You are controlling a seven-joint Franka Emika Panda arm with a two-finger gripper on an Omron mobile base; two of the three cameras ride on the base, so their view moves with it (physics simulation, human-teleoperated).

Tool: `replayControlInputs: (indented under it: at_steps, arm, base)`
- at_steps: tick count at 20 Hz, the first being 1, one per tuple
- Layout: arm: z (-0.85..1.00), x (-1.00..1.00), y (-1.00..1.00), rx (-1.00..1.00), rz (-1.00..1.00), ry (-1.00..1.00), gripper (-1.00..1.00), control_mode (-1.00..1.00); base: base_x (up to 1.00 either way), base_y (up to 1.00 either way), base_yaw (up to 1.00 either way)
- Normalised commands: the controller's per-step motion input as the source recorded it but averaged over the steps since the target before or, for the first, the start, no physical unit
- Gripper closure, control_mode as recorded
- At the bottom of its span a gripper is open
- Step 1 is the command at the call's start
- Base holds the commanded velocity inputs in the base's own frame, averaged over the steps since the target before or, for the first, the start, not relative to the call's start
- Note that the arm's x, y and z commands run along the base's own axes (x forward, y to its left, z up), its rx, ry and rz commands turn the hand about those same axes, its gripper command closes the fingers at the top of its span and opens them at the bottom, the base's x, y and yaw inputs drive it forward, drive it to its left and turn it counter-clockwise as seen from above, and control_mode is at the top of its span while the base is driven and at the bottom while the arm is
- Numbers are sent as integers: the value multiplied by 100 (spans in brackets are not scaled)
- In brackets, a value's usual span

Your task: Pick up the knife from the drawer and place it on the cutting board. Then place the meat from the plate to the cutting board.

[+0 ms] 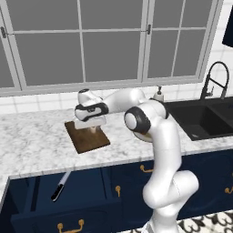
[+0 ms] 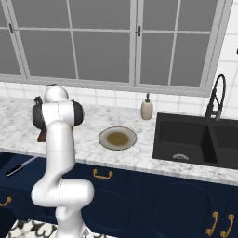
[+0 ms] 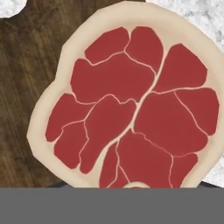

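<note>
The knife lies in the open drawer at the left, below the tabletop's front edge, not yet fetched. My pincer hangs over the cutting board with the meat right beneath it; whether I grip it, I cannot tell. It overlaps the board's edge and could land half on marble. The empty plate sits rightward.

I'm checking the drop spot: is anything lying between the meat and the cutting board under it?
Nothing visible: the meat hangs close over bare wood of the cutting board. The knife lies in the open drawer, off the board.
</note>
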Motion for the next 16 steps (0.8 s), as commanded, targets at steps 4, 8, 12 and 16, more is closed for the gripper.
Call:
replayControlInputs:
  at_steps: [4, 8, 12, 16]
  arm:
    - [-7, -5, 0, 0, 0, 0, -100, -100]
    - [4, -20, 0, 0, 0, 0, -100, -100]
    - [0, -23, 0, 0, 0, 0, -100, -100]
    - [16, -41, -3, 2, 0, 0, -100, -100]
  base:
    - [0, 0, 0]
    - [0, 0, 0]
    - [0, 0, 0]
    - [0, 0, 0]
